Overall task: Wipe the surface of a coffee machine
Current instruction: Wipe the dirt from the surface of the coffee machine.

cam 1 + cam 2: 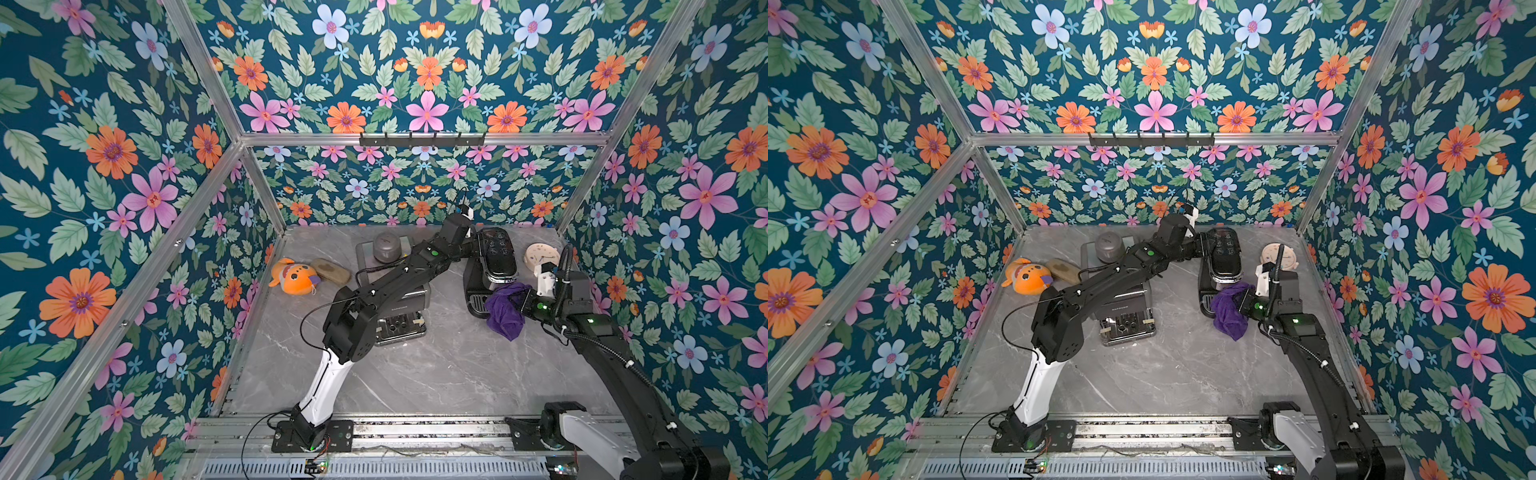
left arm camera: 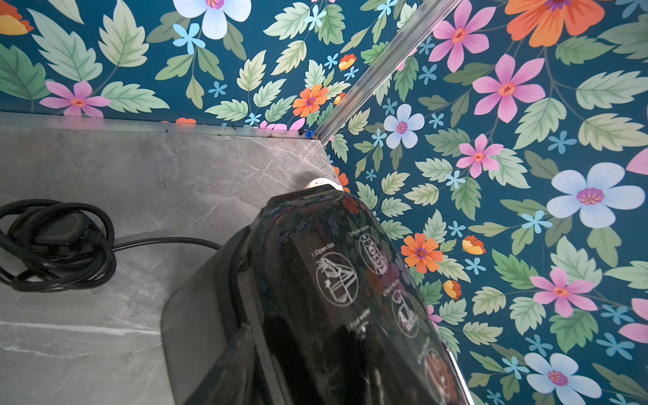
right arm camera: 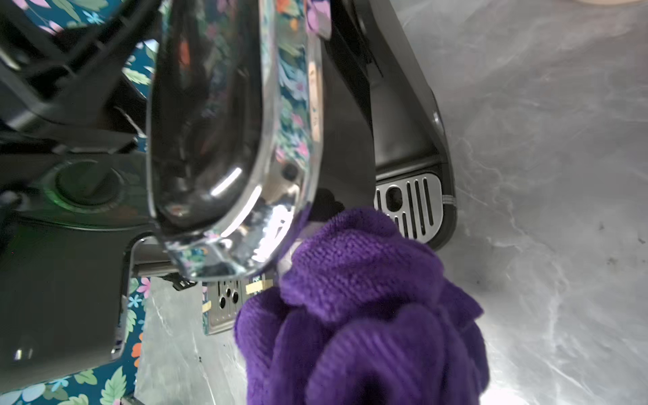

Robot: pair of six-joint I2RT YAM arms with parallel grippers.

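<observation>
Cloth (image 1: 503, 311), soft and limp, sits bunched in your closed right claw (image 1: 523, 302), apparently touching the slick, rigid coffee machine (image 1: 498, 255) just ahead. Left claw (image 1: 473, 248): jaws hidden, cannot tell.

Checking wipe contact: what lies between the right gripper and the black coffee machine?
The purple cloth, bunched against the coffee machine's chrome rim; right wrist view shows it.

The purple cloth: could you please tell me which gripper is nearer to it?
Right. The right gripper holds the purple cloth, bunched at the front of the black coffee machine. The left gripper is farther back, beside the machine's top.
</observation>
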